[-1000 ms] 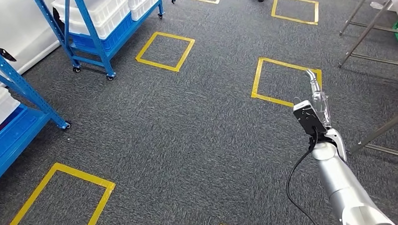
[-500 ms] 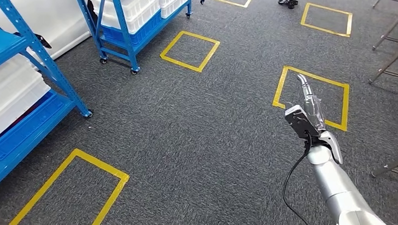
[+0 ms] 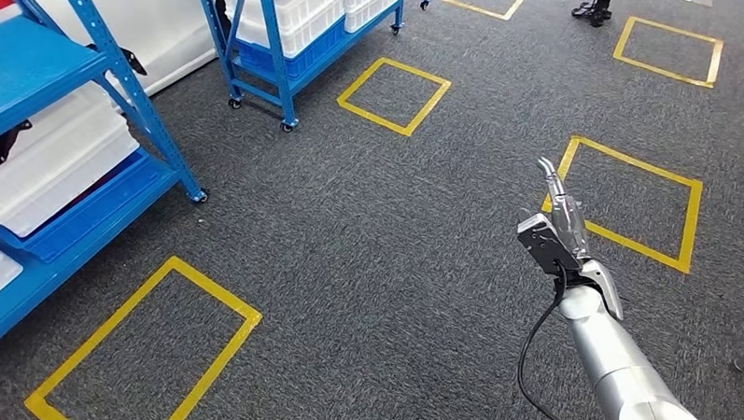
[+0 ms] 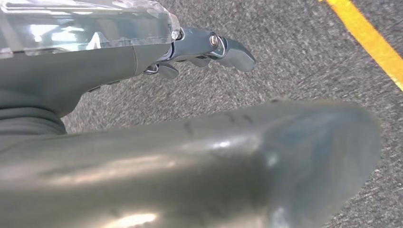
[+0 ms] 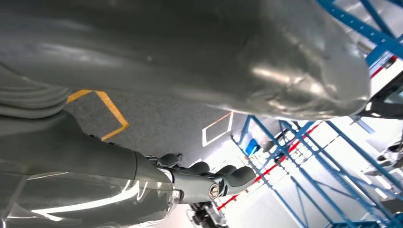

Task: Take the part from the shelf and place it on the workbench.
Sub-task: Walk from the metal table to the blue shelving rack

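Grey carpet [image 3: 366, 266] under empty, outstretched right hand [image 3: 559, 226]

Dark grey carpet [image 3: 376, 247] covers the floor, marked with yellow tape squares [image 3: 393, 96] spaced well apart. White plastic bins [image 3: 57, 166] lie on the blue tiers of the near rack at the left, and more white bins [image 3: 291, 11] fill a wheeled blue rack farther back.
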Motion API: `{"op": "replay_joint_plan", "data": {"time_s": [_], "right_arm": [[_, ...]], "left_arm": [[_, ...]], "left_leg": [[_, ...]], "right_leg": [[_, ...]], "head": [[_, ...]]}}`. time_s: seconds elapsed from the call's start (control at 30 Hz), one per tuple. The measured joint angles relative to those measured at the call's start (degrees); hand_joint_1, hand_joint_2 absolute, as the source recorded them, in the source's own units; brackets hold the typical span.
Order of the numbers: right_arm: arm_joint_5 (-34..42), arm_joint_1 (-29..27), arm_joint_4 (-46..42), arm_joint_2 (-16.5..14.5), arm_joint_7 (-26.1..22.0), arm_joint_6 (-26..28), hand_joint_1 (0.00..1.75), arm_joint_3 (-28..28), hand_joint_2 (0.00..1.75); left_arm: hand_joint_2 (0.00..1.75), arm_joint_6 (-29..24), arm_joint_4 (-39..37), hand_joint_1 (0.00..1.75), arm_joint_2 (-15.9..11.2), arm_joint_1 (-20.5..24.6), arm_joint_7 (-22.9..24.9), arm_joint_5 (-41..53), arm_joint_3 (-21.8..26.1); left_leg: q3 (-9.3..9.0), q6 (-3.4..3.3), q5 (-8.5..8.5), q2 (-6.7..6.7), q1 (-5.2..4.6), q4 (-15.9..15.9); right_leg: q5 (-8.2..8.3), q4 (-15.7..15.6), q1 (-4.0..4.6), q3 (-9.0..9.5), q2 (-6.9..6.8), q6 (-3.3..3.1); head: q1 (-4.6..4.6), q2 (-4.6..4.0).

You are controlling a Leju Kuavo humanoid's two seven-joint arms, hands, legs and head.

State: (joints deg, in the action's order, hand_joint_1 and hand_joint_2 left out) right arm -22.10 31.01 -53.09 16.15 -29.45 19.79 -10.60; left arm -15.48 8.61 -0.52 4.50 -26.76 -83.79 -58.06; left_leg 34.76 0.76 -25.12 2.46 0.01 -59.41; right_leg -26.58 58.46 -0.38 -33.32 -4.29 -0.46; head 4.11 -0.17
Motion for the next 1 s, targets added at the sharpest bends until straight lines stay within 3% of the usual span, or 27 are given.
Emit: {"op": "replay_joint_plan", "data": {"time_s": [0.07, 0.23, 0.27, 0.33, 0.37, 0.4, 0.43, 0.5, 0.53, 0.6, 0.63, 0.7, 0.77, 0.83, 0.87, 0.9, 1.0], "right_arm": [[-0.5, 0.0, 0.2, -0.6, -0.2, 0.5, 0.00, -0.1, 0.00], [-0.8, 0.0, 0.2, -1.1, -0.2, 0.8, 0.00, -0.1, 0.00], [-1.0, 0.0, 0.2, -1.3, -0.2, 0.9, 0.00, -0.2, 0.00], [-1.4, -0.4, 0.4, -1.9, -0.1, 0.4, 0.00, -0.4, 0.00], [-1.5, -0.5, 0.5, -2.0, 0.0, -0.1, 0.00, -0.4, 0.00], [-1.5, -0.4, 0.6, -2.1, 0.1, -0.7, 0.00, -0.4, 0.00], [-1.4, -0.1, 0.7, -2.1, 0.1, -1.1, 0.00, -0.5, 0.00], [-1.4, 0.7, 1.0, -2.1, 0.1, -1.5, 0.00, -0.5, 0.00], [-1.3, 1.0, 1.1, -2.1, 0.2, -1.5, 0.00, -0.5, 0.00], [-1.4, 1.6, 1.5, -2.2, 0.2, -1.4, 0.00, -0.5, 0.00], [-1.4, 1.8, 1.7, -2.2, 0.3, -1.3, 0.00, -0.5, 0.00], [-1.5, 1.9, 1.9, -2.4, 0.5, -1.0, 0.00, -0.5, 0.00], [-1.5, 1.8, 2.1, -2.4, 0.7, -0.9, 0.00, -0.5, 0.00], [-1.5, 1.7, 2.4, -2.4, 0.8, -0.9, 0.00, -0.6, 0.00], [-1.5, 1.6, 2.4, -2.4, 0.8, -0.9, 0.00, -0.6, 0.00], [-1.5, 1.6, 2.5, -2.4, 0.9, -0.9, 0.00, -0.6, 0.00], [-1.3, 1.6, 2.5, -2.3, 0.8, -1.1, 0.00, -0.6, 0.00]], "left_arm": [[0.00, -0.2, 0.0, 0.00, 0.0, 0.0, 0.1, 0.0, 0.0], [0.00, -0.3, 0.0, 0.00, 0.0, -0.1, 0.1, 0.0, 0.0], [0.00, -0.3, 0.0, 0.00, 0.0, -0.1, 0.1, 0.0, 0.0], [0.00, -0.5, 0.0, 0.00, 0.0, -0.2, 0.2, -0.1, 0.0], [0.00, -0.6, 0.0, 0.00, 0.0, -0.3, 0.3, -0.1, 0.1], [0.00, -0.7, 0.0, 0.00, 0.0, -0.4, 0.4, -0.2, 0.1], [0.00, -0.7, 0.0, 0.00, 0.1, -0.4, 0.4, -0.2, 0.2], [0.00, -0.9, 0.0, 0.00, 0.2, -0.3, 0.5, -0.2, 0.3], [0.00, -1.0, 0.0, 0.00, 0.3, -0.3, 0.5, -0.2, 0.3], [0.00, -1.1, 0.0, 0.00, 0.4, -0.4, 0.6, -0.2, 0.3], [0.00, -1.2, 0.0, 0.00, 0.4, -0.5, 0.6, -0.2, 0.3], [0.00, -1.0, 0.0, 0.00, 0.6, -0.4, 0.7, -0.2, 0.3], [0.00, -0.7, 0.0, 0.00, 0.8, -0.1, 0.7, -0.2, 0.3], [0.00, -0.4, 0.0, 0.00, 0.9, -0.1, 0.7, -0.2, 0.3], [0.00, -0.3, 0.0, 0.00, 0.9, -0.1, 0.7, -0.2, 0.3], [0.00, -0.3, 0.0, 0.00, 0.9, -0.2, 0.7, -0.2, 0.3], [0.00, -0.2, 0.0, 0.00, 0.9, -0.1, 0.7, -0.2, 0.3]], "left_leg": [[-0.52, -0.71, 0.21, -0.04, -0.24, 1.2], [-0.45, -1.12, 0.36, -0.64, -0.26, 1.3], [-0.49, -1.52, 0.57, -1.15, -0.19, 1.5], [-0.45, -2.35, 1.04, -3.42, -0.13, 1.9], [-0.41, -2.56, 1.19, -4.56, -0.09, 1.9], [-0.36, -2.57, 1.22, -5.59, -0.16, 1.7], [-0.36, -2.53, 1.22, -6.16, -0.17, 1.6], [-0.12, -2.16, 1.27, -7.15, -0.27, 1.4], [0.04, -1.85, 1.34, -7.56, -0.22, 1.4], [0.29, -1.10, 1.60, -8.41, -0.11, 1.6], [0.39, -0.77, 1.52, -8.12, -0.10, 1.5], [1.66, -0.28, -0.33, -5.92, -0.26, -1.1], [4.93, 0.12, -4.25, -3.65, -0.05, -8.3], [7.76, 0.57, -6.49, -3.17, 0.31, -14.7], [7.72, 0.75, -5.99, -3.01, 0.47, -14.9], [6.50, 0.87, -4.49, -2.75, 0.58, -12.7], [0.27, 0.49, 0.15, -0.50, 0.41, -0.9]], "right_leg": [[-0.11, 0.1, 0.30, 0.03, -0.54, 0.44], [-0.09, 0.0, 0.29, 0.14, -1.04, 0.76], [-1.14, 1.4, 0.11, -0.37, -0.13, 1.07], [-4.88, 10.0, -0.25, -4.34, 2.31, 1.67], [-5.89, 13.0, -0.37, -5.80, 3.80, 1.71], [-5.06, 13.0, -0.36, -5.87, 4.35, 1.53], [-2.88, 8.9, -0.35, -3.91, 4.99, 1.24], [-0.29, 2.1, -0.22, -0.70, 6.58, 0.75], [-0.09, 0.8, -0.08, -0.17, 6.97, 0.59], [0.00, 0.3, 0.05, -0.06, 6.36, 0.16], [0.20, -0.1, -0.03, 0.07, 5.84, -0.15], [0.59, -0.8, -0.30, 0.36, 4.71, -0.87], [0.62, -1.0, -0.22, 0.41, 3.54, -1.27], [0.53, -0.9, -0.13, 0.40, 2.41, -1.34], [0.48, -0.9, -0.12, 0.42, 1.88, -1.30], [0.41, -0.9, -0.14, 0.49, 1.37, -1.21], [-0.04, -0.6, 0.09, 0.79, 0.04, -0.55]], "head": [[-0.03, 0.00], [-0.04, 0.00], [-0.04, 0.00], [-0.04, 0.00], [-0.05, 0.00], [-0.05, 0.00], [-0.05, 0.00], [-0.05, 0.01], [-0.04, 0.01], [-0.04, 0.02], [-0.04, 0.01], [-0.03, 0.00], [-0.01, 0.00], [-0.01, 0.00], [-0.01, 0.00], [-0.01, 0.00], [-0.02, 0.00]]}}
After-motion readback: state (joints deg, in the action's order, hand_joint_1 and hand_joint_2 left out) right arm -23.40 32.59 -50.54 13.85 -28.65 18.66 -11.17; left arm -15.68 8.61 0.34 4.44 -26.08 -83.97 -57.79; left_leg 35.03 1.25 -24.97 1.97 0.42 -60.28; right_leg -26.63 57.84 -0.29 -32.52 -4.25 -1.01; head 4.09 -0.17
